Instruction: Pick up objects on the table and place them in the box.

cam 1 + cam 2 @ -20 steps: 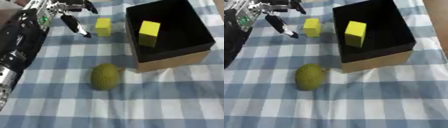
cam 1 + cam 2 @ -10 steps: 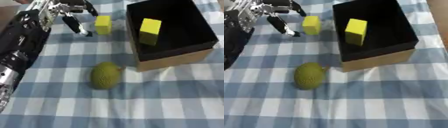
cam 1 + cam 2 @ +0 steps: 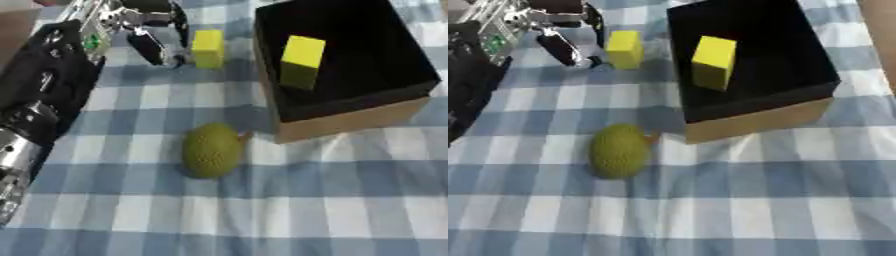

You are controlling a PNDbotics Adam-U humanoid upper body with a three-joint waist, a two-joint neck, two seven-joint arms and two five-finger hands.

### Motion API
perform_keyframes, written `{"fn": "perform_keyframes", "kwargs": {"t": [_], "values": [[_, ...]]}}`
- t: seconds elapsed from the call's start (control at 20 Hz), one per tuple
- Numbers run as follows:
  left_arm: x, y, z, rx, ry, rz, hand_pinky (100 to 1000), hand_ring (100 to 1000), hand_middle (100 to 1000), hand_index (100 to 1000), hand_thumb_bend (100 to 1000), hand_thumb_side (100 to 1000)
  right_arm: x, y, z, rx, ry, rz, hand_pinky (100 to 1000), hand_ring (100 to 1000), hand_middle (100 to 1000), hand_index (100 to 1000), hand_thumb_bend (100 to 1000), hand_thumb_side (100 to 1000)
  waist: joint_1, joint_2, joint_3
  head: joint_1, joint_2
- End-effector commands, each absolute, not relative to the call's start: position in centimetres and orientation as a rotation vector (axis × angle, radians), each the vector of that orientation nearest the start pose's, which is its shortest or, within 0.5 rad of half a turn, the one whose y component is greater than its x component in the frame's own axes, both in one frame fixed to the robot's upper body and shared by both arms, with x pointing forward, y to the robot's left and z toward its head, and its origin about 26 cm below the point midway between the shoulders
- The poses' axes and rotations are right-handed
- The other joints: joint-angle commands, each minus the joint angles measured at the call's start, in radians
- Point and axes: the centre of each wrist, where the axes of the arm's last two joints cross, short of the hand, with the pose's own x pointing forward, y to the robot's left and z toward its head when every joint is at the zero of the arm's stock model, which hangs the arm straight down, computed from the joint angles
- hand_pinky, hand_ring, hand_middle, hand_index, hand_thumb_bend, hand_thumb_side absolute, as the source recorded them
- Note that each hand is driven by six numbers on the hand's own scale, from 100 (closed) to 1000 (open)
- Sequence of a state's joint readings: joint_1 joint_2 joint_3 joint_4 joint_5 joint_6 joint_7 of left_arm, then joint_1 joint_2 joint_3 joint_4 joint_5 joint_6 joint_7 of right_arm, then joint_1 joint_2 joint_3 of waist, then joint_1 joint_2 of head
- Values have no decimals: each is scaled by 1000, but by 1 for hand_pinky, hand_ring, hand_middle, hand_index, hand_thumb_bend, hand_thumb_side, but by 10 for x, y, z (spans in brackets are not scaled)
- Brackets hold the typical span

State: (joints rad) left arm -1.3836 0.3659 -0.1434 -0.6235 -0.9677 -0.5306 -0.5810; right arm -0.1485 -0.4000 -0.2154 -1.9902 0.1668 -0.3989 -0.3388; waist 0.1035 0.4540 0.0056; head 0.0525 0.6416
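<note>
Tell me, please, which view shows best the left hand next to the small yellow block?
The left eye view: the left hand lies further inside the picture, fingers open beside the small yellow block. The right eye view shows the same hand nearer its top left corner.

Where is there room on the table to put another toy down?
The checked cloth in front of the green bumpy ball and the box is bare. It is tight between the left hand and small yellow block.
</note>
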Motion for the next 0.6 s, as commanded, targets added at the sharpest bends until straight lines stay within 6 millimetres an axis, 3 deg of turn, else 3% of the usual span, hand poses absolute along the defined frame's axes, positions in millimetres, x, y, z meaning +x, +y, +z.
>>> {"fn": "perform_keyframes", "kwargs": {"t": [0.05,0.2,0.3,0.6], "values": [[514,209,341,826,-1471,-1995,899,843,742,866,482,463,275,-340,189,974,3437,-153,913,1000,407,876,100,470,-10,-10,2,3,1],[512,209,348,878,-1420,-2022,924,871,769,890,614,483,275,-341,189,978,3440,-154,914,1000,407,876,100,470,-9,-16,7,2,4],[511,210,352,911,-1416,-2015,933,883,783,903,653,487,275,-341,188,979,3441,-154,914,1000,409,876,100,470,-7,-20,9,3,3],[511,206,356,949,-1480,-1987,930,890,795,912,594,472,275,-341,190,969,3441,-156,915,1000,408,877,100,465,-2,-20,4,16,-7]]}}
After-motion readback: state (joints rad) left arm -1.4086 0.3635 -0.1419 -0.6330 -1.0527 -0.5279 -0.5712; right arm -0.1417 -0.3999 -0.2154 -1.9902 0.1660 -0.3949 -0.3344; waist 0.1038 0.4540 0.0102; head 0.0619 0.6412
